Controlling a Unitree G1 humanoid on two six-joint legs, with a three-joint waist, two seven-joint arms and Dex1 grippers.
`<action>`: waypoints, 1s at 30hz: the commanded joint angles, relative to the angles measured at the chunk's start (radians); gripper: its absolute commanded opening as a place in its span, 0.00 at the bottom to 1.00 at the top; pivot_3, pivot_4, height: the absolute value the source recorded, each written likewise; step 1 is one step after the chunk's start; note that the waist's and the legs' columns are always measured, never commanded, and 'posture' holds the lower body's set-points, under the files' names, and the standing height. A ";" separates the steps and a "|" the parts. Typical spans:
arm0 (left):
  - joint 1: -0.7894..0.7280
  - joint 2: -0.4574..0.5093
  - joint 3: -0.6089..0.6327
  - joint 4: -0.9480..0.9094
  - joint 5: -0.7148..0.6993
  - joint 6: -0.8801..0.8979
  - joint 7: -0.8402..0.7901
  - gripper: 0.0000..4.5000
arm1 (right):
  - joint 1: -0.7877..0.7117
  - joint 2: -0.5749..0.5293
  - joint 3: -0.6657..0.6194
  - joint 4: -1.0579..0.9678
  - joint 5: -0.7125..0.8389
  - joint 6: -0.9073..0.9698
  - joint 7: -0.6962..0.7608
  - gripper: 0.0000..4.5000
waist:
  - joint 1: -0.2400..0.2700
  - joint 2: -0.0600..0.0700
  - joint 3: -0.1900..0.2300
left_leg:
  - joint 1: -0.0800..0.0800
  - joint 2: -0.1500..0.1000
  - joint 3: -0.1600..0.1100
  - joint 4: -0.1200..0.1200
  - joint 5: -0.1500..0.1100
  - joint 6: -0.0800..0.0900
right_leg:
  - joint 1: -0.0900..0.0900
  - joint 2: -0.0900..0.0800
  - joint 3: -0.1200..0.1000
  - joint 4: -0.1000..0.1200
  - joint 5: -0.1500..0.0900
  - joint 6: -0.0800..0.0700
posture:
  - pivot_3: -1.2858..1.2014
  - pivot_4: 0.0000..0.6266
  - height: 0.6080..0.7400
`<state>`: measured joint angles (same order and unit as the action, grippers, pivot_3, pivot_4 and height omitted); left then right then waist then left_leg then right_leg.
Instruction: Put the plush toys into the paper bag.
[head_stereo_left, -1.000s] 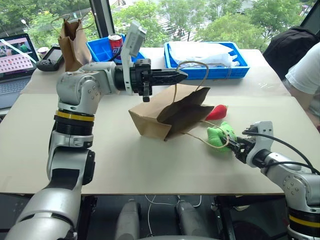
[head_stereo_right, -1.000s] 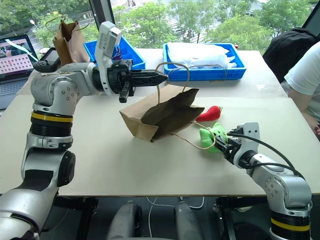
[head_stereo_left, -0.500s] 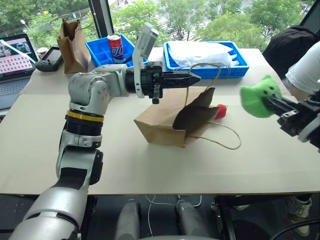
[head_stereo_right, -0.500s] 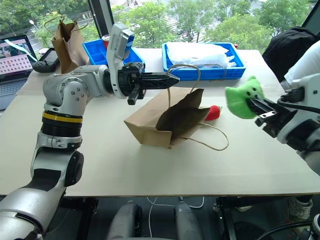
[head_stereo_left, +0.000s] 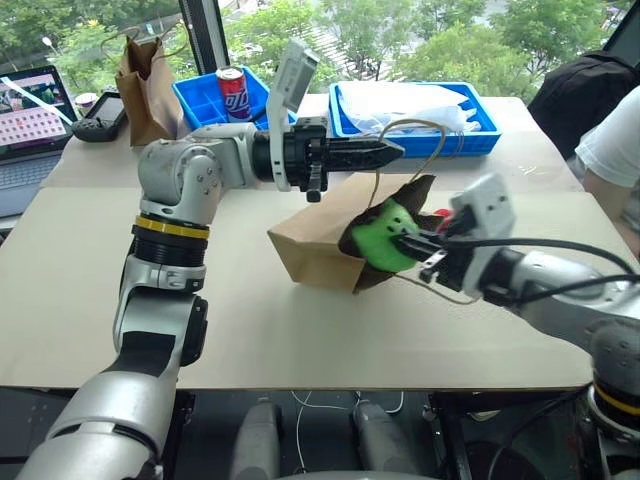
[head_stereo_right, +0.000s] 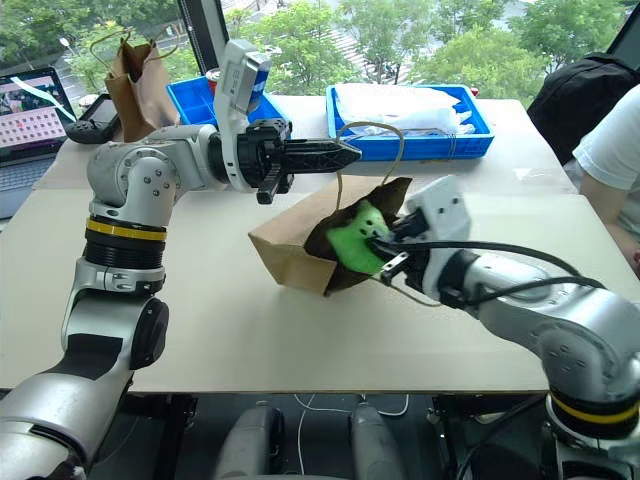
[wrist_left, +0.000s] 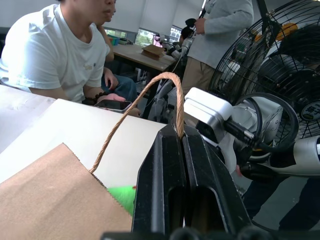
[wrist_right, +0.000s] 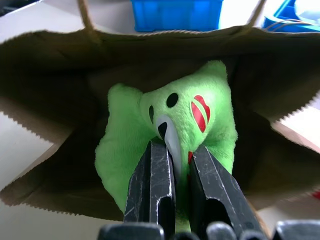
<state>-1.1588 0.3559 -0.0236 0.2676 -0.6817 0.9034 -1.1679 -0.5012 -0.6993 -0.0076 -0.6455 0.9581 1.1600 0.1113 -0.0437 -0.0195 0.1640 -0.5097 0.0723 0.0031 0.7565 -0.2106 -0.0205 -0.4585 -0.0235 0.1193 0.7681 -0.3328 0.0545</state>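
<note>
Left gripper (head_stereo_left: 392, 150) pinches the twine handle (head_stereo_left: 425, 125) of the plain kraft bag (head_stereo_left: 315, 245). Right gripper (wrist_right: 175, 167) clamps the fuzzy green toy (wrist_right: 172, 130) at the bag's mouth; the red chili (head_stereo_left: 440, 214) lies at the bag's 3 o'clock.

Head stereo pair looks down over table (head_stereo_left: 250, 340) near edge (shared scene); wrist cameras sight close along fingers.

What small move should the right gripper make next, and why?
Probably push a little deeper, then open. The right gripper holds the green toy at the mouth of the bag, which the left gripper holds open by its handle.
</note>
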 joint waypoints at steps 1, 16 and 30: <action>-0.053 0.008 0.028 0.000 0.000 -0.028 0.006 0.00 | -0.040 0.057 0.119 0.068 -0.155 -0.108 0.038 0.00 | 0.001 0.000 0.000 | 0.000 0.000 0.000 -0.001 0.000 0.000 | 0.000 0.000 0.000 0.000 0.000 0.000 | 0.52 0.24 0.44; 0.032 0.051 0.010 -0.082 0.009 -0.017 0.018 0.00 | 0.058 0.206 0.018 0.070 -0.268 -0.177 0.085 0.66 | 0.009 0.000 0.000 | -0.001 -0.001 -0.001 -0.002 0.000 0.000 | 0.000 0.000 0.000 -0.001 0.000 -0.001 | 0.52 0.24 0.44; 0.177 -0.009 0.065 -0.285 -0.130 0.189 0.217 0.00 | 0.118 -0.128 -0.432 0.155 -0.079 -0.065 0.139 1.00 | 0.003 0.000 0.001 | 0.001 -0.003 -0.002 -0.002 0.001 0.001 | 0.002 -0.001 0.000 0.000 0.000 -0.001 | 0.52 0.24 0.44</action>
<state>-0.9754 0.3455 0.0129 0.0152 -0.7863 1.0874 -0.9698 -0.3730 -0.8159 -0.4489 -0.5530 0.9607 1.1553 0.2576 -0.0408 -0.0197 0.1646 -0.5085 0.0697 0.0014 0.7540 -0.2096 -0.0193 -0.4565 -0.0249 0.1199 0.7680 -0.3326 0.0537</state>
